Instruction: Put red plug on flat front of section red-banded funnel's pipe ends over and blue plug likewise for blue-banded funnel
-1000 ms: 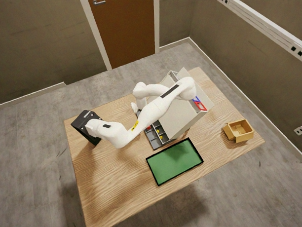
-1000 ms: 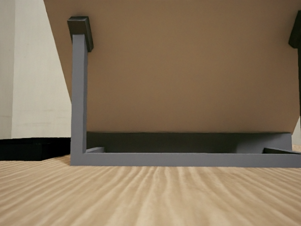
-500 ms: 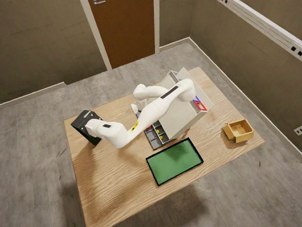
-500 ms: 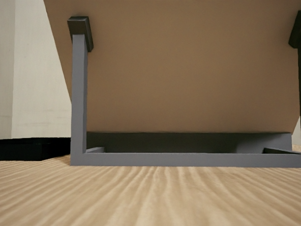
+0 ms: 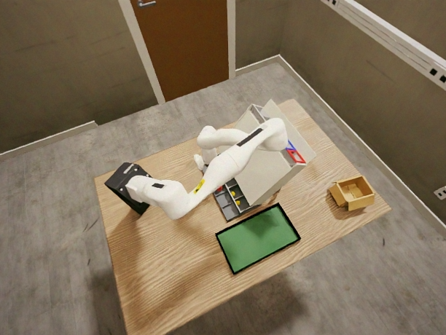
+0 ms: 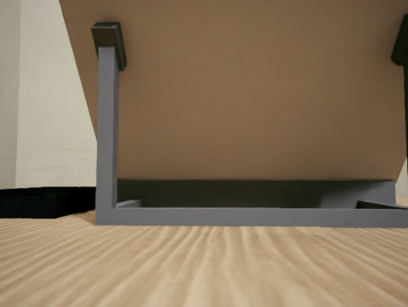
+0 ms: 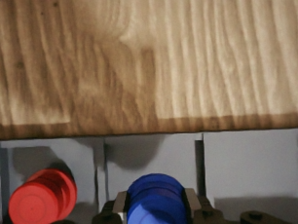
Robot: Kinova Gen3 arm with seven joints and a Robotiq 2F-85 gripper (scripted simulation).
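Gripper [image 7: 156, 205] in the wrist view has its fingers part open, closed on the blue plug [image 7: 157, 197] at six o'clock, the red plug [image 7: 43, 197] standing at eight; top view shows yellow marbles [image 5: 235, 198] in the sections [image 5: 230, 211], green tray [image 5: 258, 238] at five; exterior shows a gray frame [image 6: 107, 133].

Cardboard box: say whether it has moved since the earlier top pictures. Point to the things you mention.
No. The cardboard box [image 5: 358, 202] sits in the same place, just inside the table corner [image 5: 385, 208] nearest it.
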